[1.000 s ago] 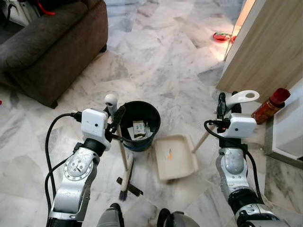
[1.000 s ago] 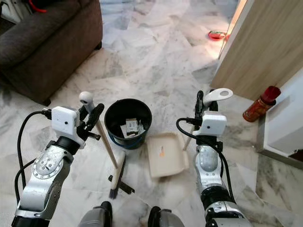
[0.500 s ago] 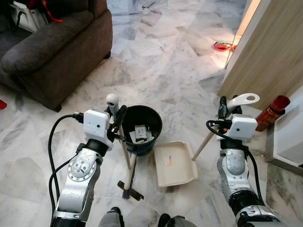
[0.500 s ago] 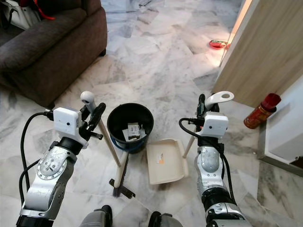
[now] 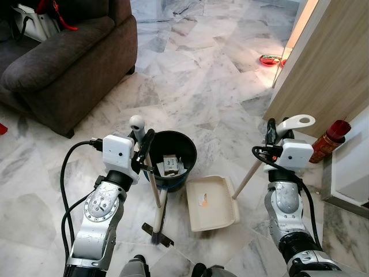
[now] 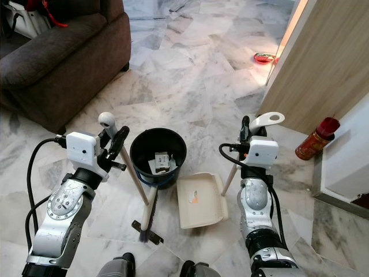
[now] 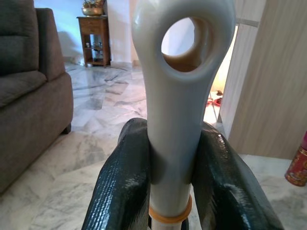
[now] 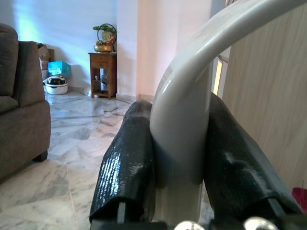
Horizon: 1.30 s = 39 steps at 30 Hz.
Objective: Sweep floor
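Marble floor (image 5: 190, 63) runs pale and veined between a dark sofa (image 5: 63, 57) and a wooden panel (image 5: 328, 63). Near the robot stands a black bucket (image 5: 164, 151) (bits of rubbish lie inside). The left gripper (image 5: 142, 151) has its fingers clenched around the upper handle of the broom (image 5: 154, 199), whose bristle head rests on the floor just beside the bucket. The right gripper (image 5: 270, 134) is clamped on the grey handle top of the dustpan (image 5: 212, 202), which lies flat on the floor to the right of the bucket. A red can (image 5: 327, 141) stands near the panel.
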Available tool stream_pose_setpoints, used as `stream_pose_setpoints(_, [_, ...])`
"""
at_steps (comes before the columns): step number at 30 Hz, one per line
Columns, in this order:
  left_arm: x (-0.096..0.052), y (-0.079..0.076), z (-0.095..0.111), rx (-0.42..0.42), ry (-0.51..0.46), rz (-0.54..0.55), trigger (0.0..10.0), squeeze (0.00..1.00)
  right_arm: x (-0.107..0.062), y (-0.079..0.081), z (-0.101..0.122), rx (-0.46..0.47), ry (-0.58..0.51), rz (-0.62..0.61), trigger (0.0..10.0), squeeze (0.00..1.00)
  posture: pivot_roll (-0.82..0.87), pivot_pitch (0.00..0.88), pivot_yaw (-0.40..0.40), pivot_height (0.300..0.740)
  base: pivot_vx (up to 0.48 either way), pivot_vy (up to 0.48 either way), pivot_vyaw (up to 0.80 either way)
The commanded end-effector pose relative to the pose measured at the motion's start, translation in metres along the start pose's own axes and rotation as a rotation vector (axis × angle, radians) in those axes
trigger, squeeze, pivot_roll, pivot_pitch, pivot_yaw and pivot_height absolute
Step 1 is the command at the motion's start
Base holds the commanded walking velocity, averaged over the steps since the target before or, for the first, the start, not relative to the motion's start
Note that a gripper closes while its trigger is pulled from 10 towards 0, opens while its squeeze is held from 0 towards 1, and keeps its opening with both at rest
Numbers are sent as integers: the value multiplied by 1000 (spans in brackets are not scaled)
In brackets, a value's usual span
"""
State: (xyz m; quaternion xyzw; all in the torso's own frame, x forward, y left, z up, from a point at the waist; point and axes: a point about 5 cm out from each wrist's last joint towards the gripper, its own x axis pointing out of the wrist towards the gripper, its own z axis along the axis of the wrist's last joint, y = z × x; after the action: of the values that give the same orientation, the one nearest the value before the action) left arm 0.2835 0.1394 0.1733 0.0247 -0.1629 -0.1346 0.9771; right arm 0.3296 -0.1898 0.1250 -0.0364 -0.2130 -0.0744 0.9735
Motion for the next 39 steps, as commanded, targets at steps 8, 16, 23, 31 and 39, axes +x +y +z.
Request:
stream_pose_setpoints(8, [2,0,6,32,-42,1,10000,0,5,-6,7,10,-37,-33,10000,0,261,165,-87,740,0,432,0])
stream_pose_setpoints(16, [3,0,7,30,-43,3,10000,0,6,-6,7,11,-34,-33,10000,0,261,168,-88,740,0,373,0])
stream_pose_setpoints(23, [3,-1,6,26,-42,1,10000,0,6,-6,6,4,-26,-29,10000,0,262,169,-92,740,0,368,0])
stream_pose_setpoints(31, [3,-2,6,25,-43,4,10000,0,7,-6,7,5,-24,-25,10000,0,261,171,-97,740,0,346,0])
stream_pose_setpoints(39, [3,-3,6,21,-43,3,10000,0,8,-7,6,-2,-13,-23,10000,0,258,172,-102,740,0,334,-200])
